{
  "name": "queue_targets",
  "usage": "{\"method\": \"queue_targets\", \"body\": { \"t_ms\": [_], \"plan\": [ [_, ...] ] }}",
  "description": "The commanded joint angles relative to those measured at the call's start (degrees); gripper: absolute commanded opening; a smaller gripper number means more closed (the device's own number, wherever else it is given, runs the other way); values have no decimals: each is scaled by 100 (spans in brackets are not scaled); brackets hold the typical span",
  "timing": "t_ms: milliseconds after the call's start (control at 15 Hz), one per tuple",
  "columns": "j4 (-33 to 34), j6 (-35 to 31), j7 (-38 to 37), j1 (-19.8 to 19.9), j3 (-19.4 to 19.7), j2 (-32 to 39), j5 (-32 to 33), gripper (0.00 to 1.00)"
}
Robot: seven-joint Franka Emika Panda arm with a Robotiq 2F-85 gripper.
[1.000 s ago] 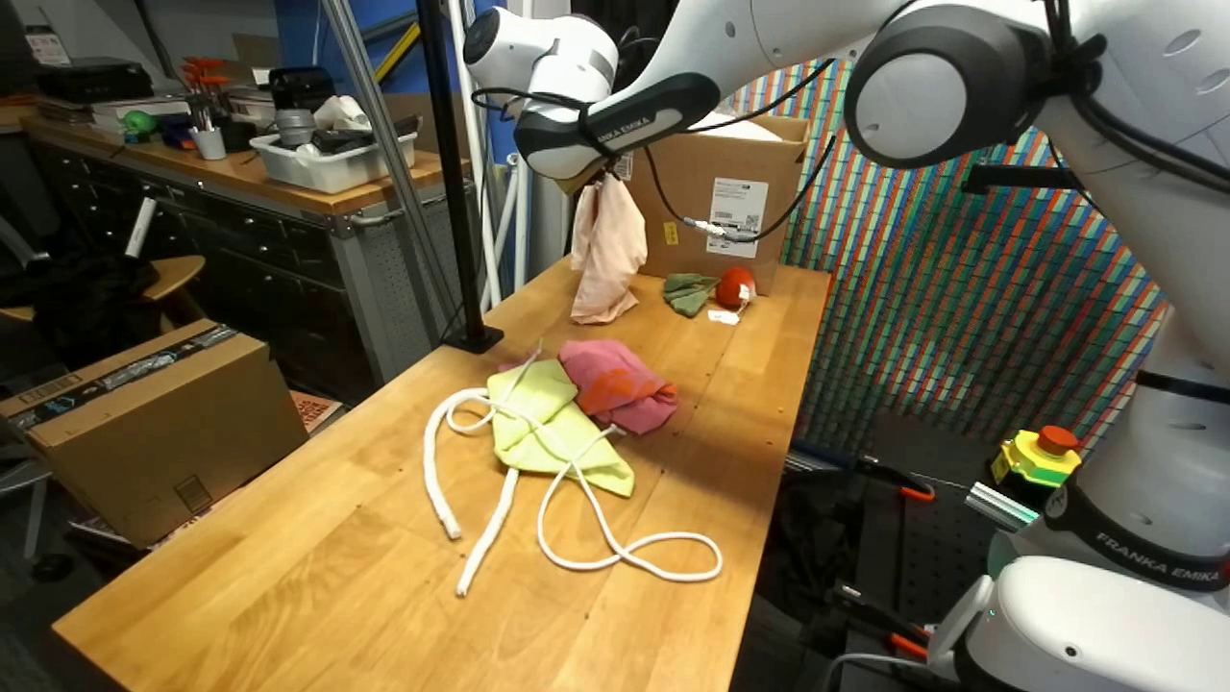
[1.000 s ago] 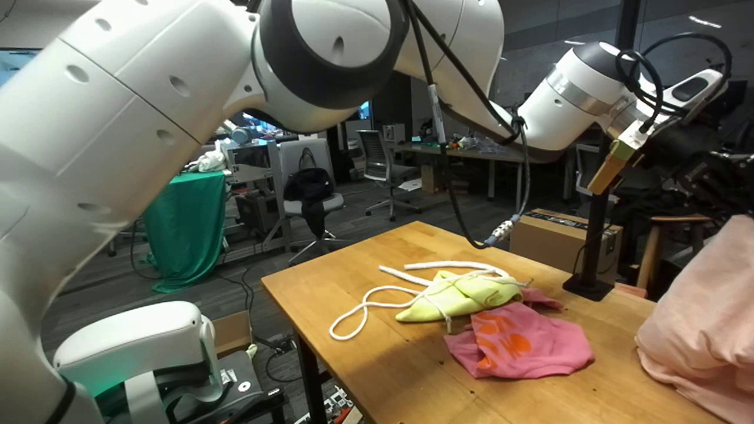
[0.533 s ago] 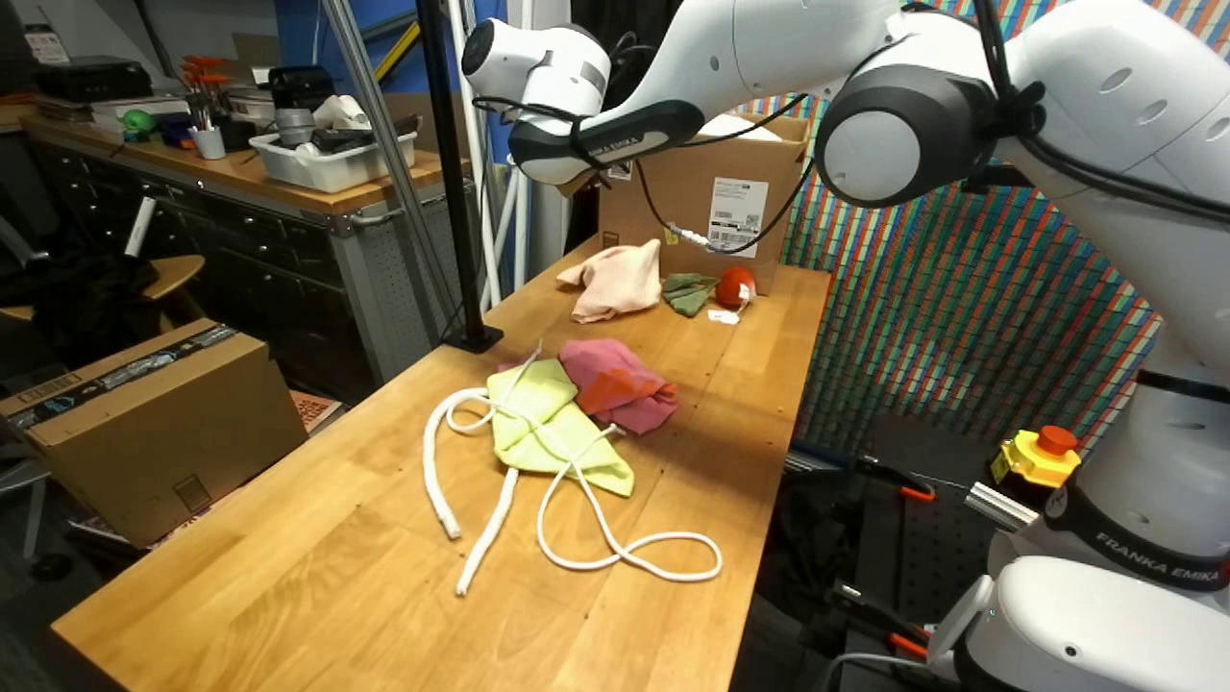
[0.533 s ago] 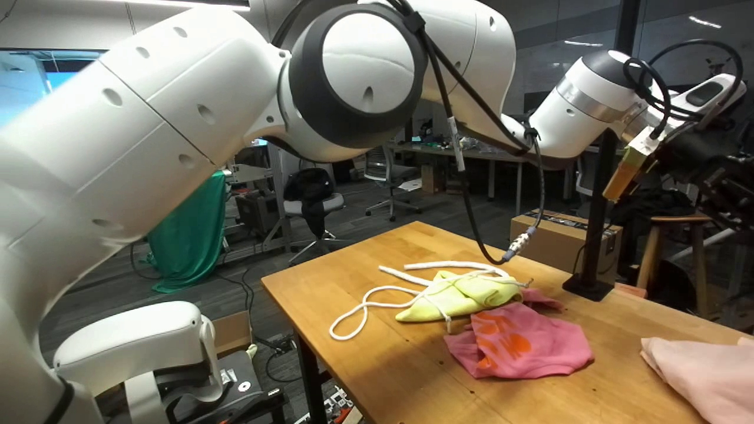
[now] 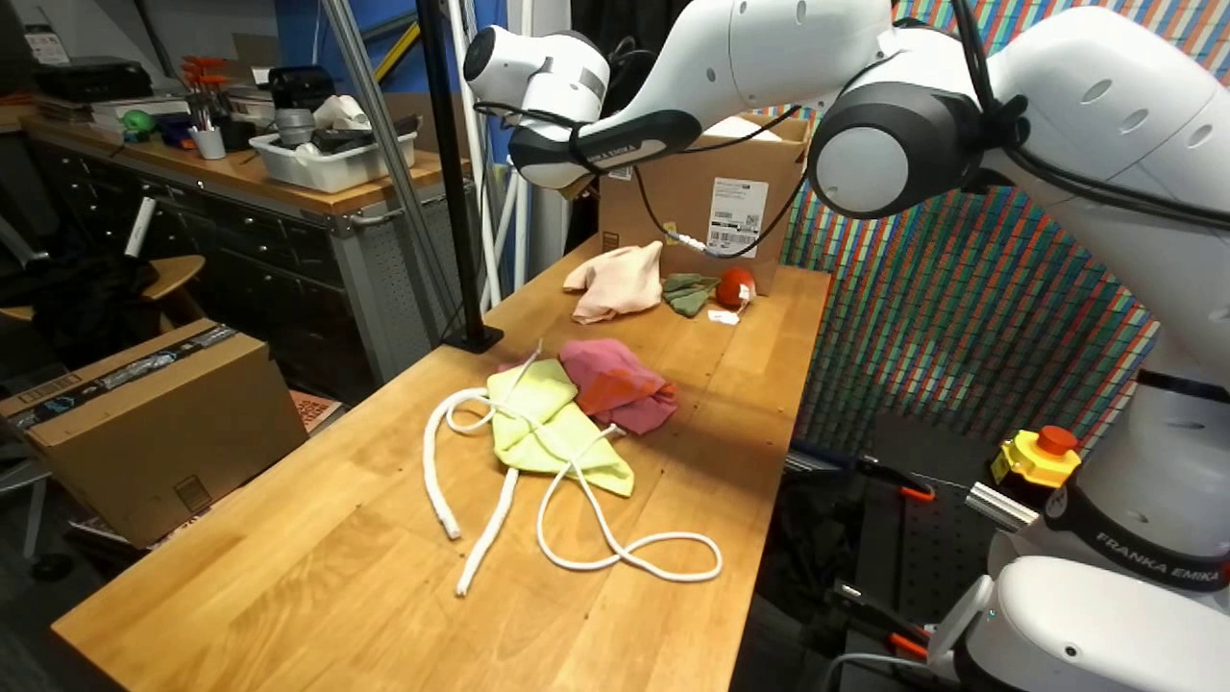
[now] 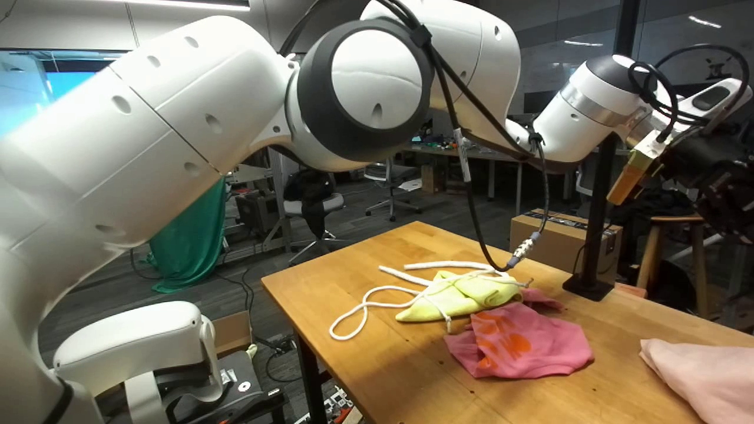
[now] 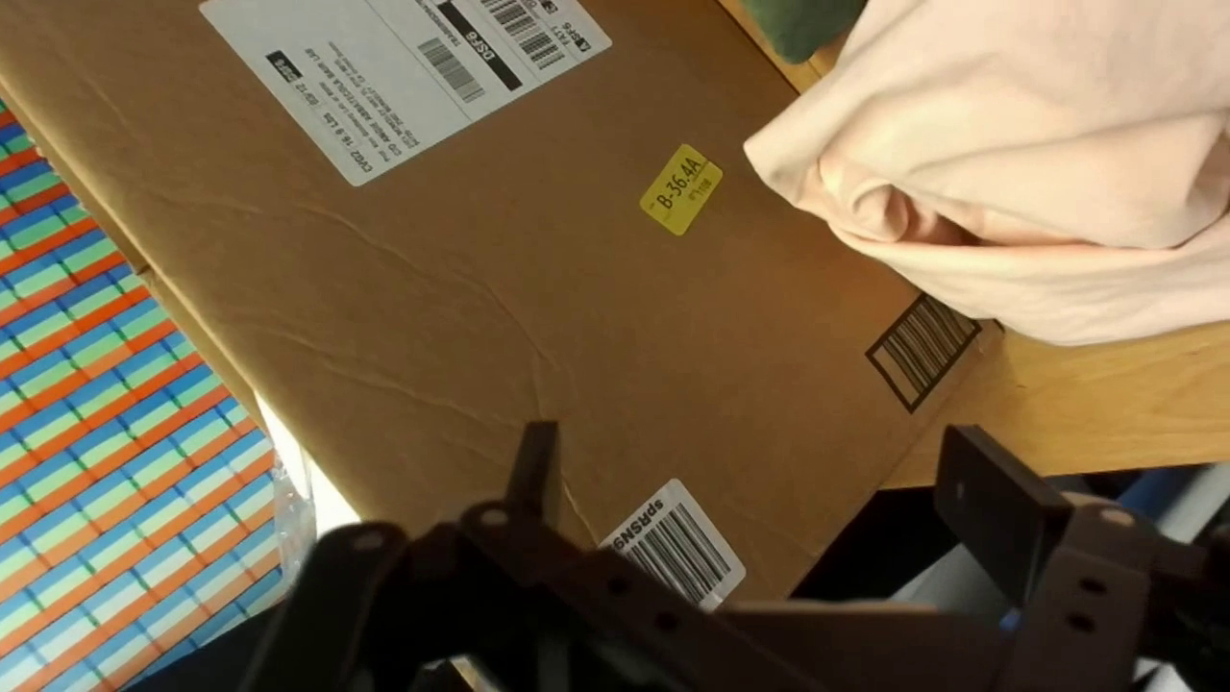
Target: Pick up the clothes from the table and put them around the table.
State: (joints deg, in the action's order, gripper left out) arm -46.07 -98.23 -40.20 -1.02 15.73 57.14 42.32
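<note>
- Our pincer (image 7: 754,461) is spread wide with nothing in its grasp; the pale-pink cloth (image 7: 1038,173) lies free of it, lower down on the plank table (image 5: 365,586).
- Ahead of the pincer stands the labelled shipping carton (image 7: 432,317); pressing forward, we would probably bump it (how much gap there is, we cannot tell).
- On the pincer's other side, away from the carton, sit the yellow-green cloth (image 5: 572,428) and the pink-red cloth (image 6: 542,341). They seem to overlap, so one careless grab could bring up both.
- The thin white cord (image 5: 623,552) crosses the yellow-green cloth, and the thick white rope (image 5: 490,531) runs to its edge, apparently under it; lifting there would likely drag or snag them.
- If we swing the pincer towards those cloths, it might clip the black post (image 5: 452,173), or the cable (image 6: 521,251) dangling behind it might catch on something.
</note>
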Motion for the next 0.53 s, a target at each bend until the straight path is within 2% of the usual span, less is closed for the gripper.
{"method": "queue_targets", "body": {
  "t_ms": [0, 467],
  "plan": [
    [-44, -103, 424, 39, -166, -58, -96, 100],
    [-734, -331, 1220, 46, -890, -486, -653, 100]
  ]
}}
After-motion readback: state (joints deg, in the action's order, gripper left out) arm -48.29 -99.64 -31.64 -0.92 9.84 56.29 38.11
